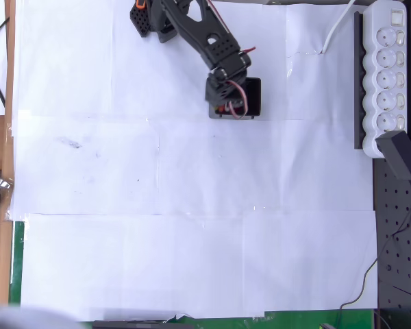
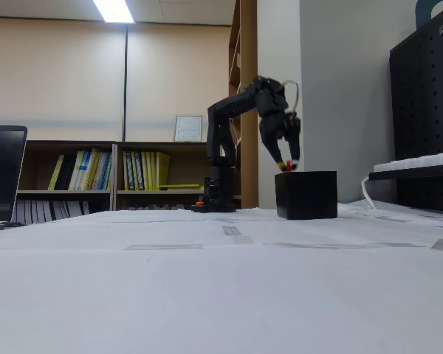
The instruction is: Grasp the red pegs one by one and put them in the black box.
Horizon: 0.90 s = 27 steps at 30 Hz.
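White paper sheets [image 1: 192, 205] taped over bench [image 1: 7, 171], seams visible in overhead view. Black arm [image 1: 198, 31] reaching from top of overhead view down toward black box [image 1: 254, 96]; wrist and red-white wires covering left part of box. Hand [image 2: 288, 165] pointing down right over box top in fixed view, fingertips just above rim at box's left side. Small red peg [image 2: 288, 166] pinched between fingertips, so hand closed on peg; a yellowish spot just beside it at the tip. Peg above box opening, not yet resting inside as far as visible. Box interior not readable in either view: dark, partly hidden by hand from above, walls blocking it from the side. Black box [image 2: 306, 195] standing upright on paper, well right of arm base [image 2: 214, 203] in fixed view. No telling from overhead view whether more pegs lie inside box.

White power strip [image 1: 387, 75] along right edge of overhead view, well apart from box, white cable [image 1: 337, 27] running off its top end. Black plug adapter [image 1: 401, 154] at strip's lower end. Black pegboard [image 1: 401, 240] at lower right. Bookshelf with books [image 2: 111, 173] behind, ceiling light [image 2: 114, 10] on, laptop edge [image 2: 4, 173] at left of fixed view.
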Tool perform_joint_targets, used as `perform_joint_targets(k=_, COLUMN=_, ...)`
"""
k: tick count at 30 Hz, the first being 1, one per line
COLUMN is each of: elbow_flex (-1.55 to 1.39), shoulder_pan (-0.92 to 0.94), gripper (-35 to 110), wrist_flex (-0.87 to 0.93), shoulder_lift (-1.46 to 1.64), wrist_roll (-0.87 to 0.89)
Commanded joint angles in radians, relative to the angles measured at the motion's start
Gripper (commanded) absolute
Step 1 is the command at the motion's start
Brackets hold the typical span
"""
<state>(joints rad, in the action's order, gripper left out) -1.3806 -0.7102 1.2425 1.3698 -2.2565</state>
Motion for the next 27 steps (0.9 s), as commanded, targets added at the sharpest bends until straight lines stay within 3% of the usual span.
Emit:
perform_joint_targets(k=1, elbow_flex=0.015, shoulder_pan=-0.057, gripper=0, wrist_flex=-0.060, shoulder_lift=-0.058, wrist_roll=-0.029)
perform_joint_targets(k=6, elbow_flex=0.015, shoulder_pan=-0.075, gripper=0, wrist_flex=-0.078, shoulder_lift=-0.034, wrist_roll=-0.044)
perform_joint_targets(k=12, elbow_flex=0.021, shoulder_pan=-0.029, gripper=18, wrist_flex=-0.054, shoulder_lift=-0.035, wrist_roll=-0.035)
perform_joint_targets(k=18, elbow_flex=-0.172, shoulder_pan=0.147, gripper=18, wrist_flex=0.132, shoulder_lift=-0.370, wrist_roll=0.054)
perform_joint_targets(k=20, elbow_flex=-0.029, shoulder_pan=0.371, gripper=18, wrist_flex=0.074, shoulder_lift=-0.551, wrist_roll=0.179)
perform_joint_targets(k=23, elbow_flex=0.411, shoulder_pan=0.623, gripper=13, wrist_flex=-0.121, shoulder_lift=-0.819, wrist_roll=0.348)
perform_joint_targets(k=25, elbow_flex=0.758, shoulder_pan=0.732, gripper=2, wrist_flex=-0.156, shoulder_lift=-1.083, wrist_roll=0.476)
perform_joint_targets(k=27, elbow_flex=0.973, shoulder_pan=0.756, gripper=0, wrist_flex=-0.176, shoulder_lift=-1.247, wrist_roll=0.517)
